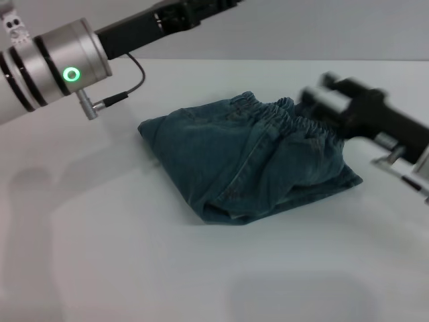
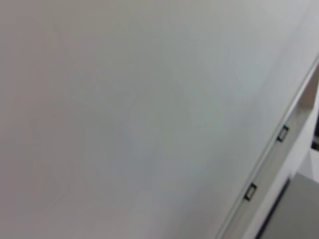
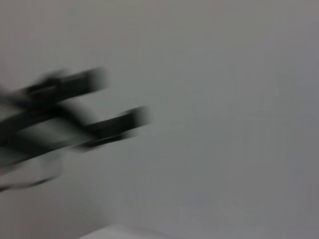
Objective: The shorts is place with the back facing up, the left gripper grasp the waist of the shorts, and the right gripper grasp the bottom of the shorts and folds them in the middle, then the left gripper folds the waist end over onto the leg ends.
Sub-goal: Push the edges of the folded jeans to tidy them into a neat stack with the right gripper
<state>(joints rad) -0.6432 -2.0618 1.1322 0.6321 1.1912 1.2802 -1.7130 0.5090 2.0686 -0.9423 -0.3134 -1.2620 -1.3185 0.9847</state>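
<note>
The shorts (image 1: 241, 161) lie folded into a compact blue denim bundle in the middle of the white table (image 1: 134, 268). Their ruffled waist (image 1: 288, 119) runs along the bundle's far right edge. I cannot make out the leg ends in the bundle. My right gripper (image 1: 322, 94) hovers, blurred, just right of the waist and holds nothing; in the right wrist view the gripper (image 3: 122, 97) is open against the grey wall. My left gripper (image 1: 201, 12) is at the far top edge, behind the shorts and away from them, on the arm with the silver joint (image 1: 67, 64).
The left wrist view shows mostly the plain wall and its edge rail (image 2: 266, 172). Bare table lies in front of and to the left of the shorts.
</note>
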